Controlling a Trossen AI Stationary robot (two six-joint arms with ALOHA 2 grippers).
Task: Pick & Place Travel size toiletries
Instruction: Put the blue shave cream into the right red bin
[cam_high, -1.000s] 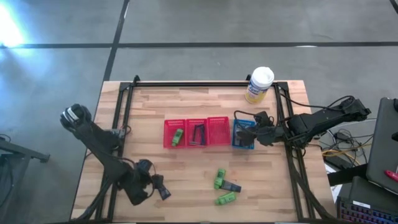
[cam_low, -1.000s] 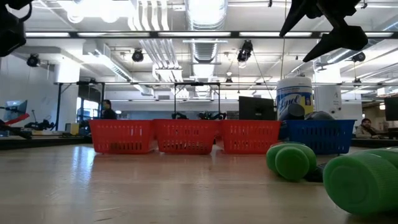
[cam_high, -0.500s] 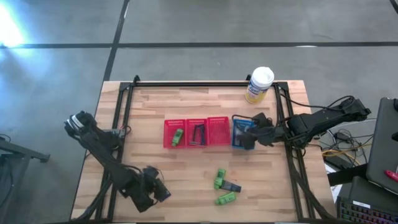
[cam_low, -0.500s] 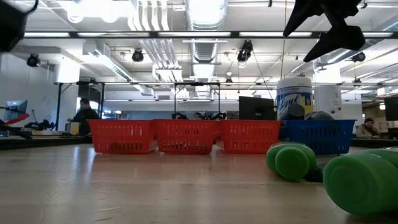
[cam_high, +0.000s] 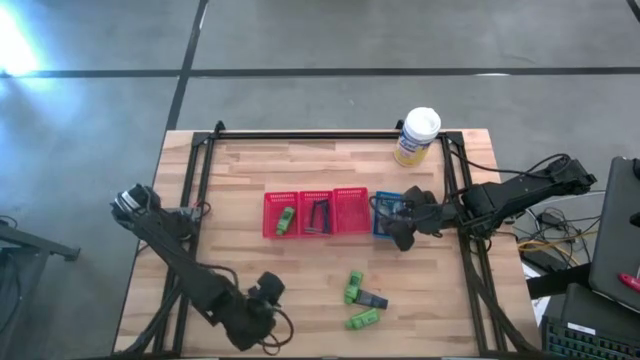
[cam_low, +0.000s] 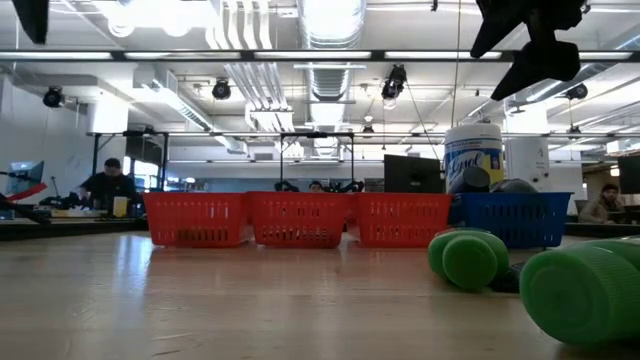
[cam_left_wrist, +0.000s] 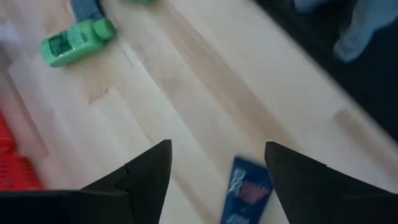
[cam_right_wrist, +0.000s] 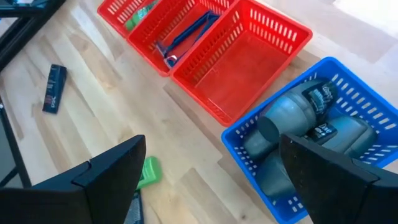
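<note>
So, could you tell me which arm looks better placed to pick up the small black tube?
Probably the left: its part-open gripper hangs close to the black tube, while the right gripper is over at the blue basket.

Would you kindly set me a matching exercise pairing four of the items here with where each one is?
Items:
1. grey bottles
2. razors
3. black tube
4. canister

Places:
A. lying flat on the bare table
B. inside the blue basket
C. standing at the table's far edge
D. inside the middle red basket

Pairs: 1-B, 2-D, 3-A, 4-C
</note>
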